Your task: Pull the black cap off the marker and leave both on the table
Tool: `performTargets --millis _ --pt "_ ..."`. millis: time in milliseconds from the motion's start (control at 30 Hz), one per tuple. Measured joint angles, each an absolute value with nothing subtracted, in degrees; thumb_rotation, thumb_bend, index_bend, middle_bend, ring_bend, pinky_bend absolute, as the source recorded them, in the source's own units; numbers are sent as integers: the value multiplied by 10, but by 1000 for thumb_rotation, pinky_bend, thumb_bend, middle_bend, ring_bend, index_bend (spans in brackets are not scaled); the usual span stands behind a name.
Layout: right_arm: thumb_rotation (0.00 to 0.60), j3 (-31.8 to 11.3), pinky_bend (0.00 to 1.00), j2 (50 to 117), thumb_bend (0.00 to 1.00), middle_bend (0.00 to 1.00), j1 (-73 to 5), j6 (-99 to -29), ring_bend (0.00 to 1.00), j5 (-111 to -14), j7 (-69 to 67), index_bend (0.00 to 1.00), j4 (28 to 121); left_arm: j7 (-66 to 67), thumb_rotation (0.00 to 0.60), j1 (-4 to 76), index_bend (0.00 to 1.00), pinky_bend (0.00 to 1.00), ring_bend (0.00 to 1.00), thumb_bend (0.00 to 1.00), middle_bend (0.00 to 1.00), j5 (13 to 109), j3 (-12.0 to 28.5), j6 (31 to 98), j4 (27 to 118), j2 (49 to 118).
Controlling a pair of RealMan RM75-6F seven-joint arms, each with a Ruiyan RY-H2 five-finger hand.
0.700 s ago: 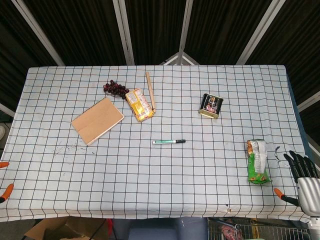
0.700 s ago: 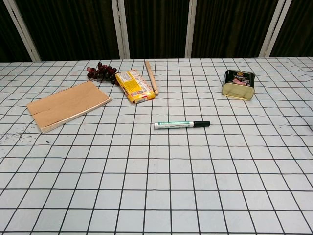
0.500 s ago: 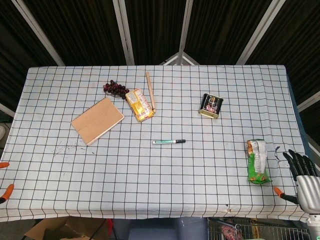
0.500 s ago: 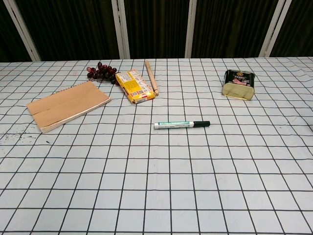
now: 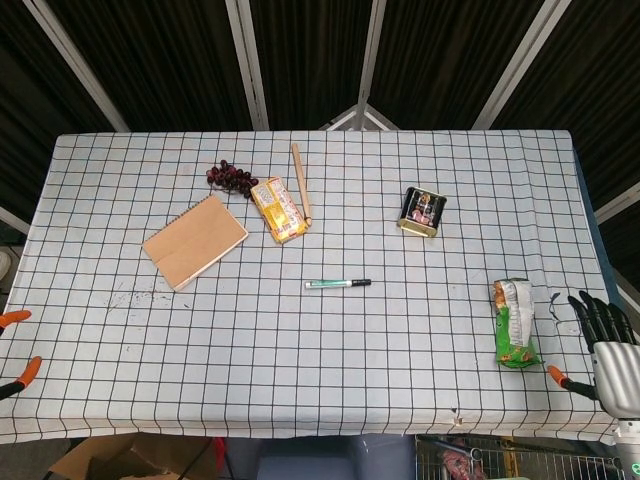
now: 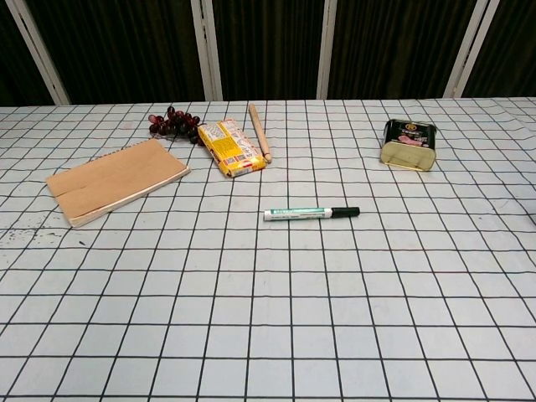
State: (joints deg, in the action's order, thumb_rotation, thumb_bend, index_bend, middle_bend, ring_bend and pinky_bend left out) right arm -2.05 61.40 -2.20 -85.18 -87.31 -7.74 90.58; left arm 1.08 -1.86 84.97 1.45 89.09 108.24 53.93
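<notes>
Head view shows the marker (image 5: 338, 284) lying alone mid-surface, its long axis running left-right, black cap (image 5: 361, 283) at the right end. The right hand (image 5: 606, 345) waits off the near right corner, fingers spread, holding nothing; the left hand (image 5: 16, 342) shows only orange tips, apart, with nothing between them. Being round, the marker probably rolls away if nudged.

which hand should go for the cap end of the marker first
Probably the right hand. The marker lies crosswise mid-table with its black cap pointing toward the robot's right. Both hands sit off the table's near corners, holding nothing; the left hand is better placed for the barrel.
</notes>
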Motion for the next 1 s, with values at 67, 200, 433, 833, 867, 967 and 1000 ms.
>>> performTargets --millis 67,200,433,833,867,967,1000 --pt "600 -23 0 610 178 0 -24 -844 0 -865 -70 20 913 18 600 -10 274 0 0 423 0 838 22 880 1098 530" --pt "600 -29 0 601 178 0 -27 -842 0 -857 -60 20 928 18 600 11 280 0 0 424 0 817 35 850 1123 513" --pt "600 -43 0 582 177 0 -39 -818 0 -826 -45 20 957 50 600 71 282 0 0 424 0 738 63 760 1163 478" --pt "600 -64 0 568 178 0 -55 -799 0 -781 13 20 1012 222 600 284 296 0 0 424 0 434 143 610 1184 472" --pt "600 -66 0 567 177 0 -57 -798 0 -776 19 20 1017 232 600 303 297 0 0 424 0 414 149 602 1177 481" --pt "600 -70 0 564 178 0 -58 -798 0 -766 31 20 1026 260 600 360 302 0 0 423 0 361 165 585 1142 523" --pt "600 -70 0 563 178 0 -58 -798 0 -763 33 20 1028 268 600 375 307 0 0 422 0 348 169 581 1130 537"
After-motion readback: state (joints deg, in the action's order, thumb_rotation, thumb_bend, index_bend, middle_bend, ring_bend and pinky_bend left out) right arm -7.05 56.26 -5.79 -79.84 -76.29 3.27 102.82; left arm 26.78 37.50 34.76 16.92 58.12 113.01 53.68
